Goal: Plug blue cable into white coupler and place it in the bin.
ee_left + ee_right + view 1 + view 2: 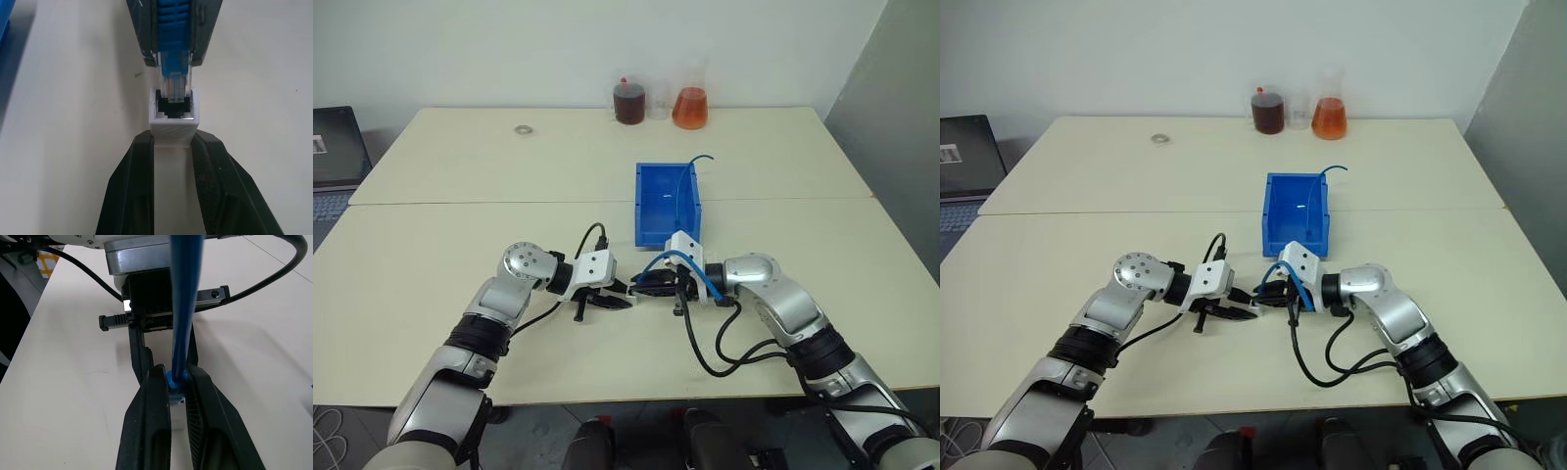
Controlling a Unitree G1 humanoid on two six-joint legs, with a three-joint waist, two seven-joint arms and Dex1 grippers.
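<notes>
near the front-centre of the table (431, 255), just this side of the bin (651, 211), the two grippers are brought nose to nose. the white coupler (173, 117) is pinched in the left gripper (171, 147), socket facing the right gripper (175, 61), which is clenched on the blue cable (183, 308) just behind its clear plug (175, 81). the plug tip is already seen at the socket mouth, not fully home. for a clean mate, plug & socket should be kept on one axis, the coupler held steady, & the plug pushed straight w/o twisting until seated. a sideways push would likely jam it or lever the coupler out of the grip. the second blue cord (685, 186) is seen resting in the bin.
</notes>
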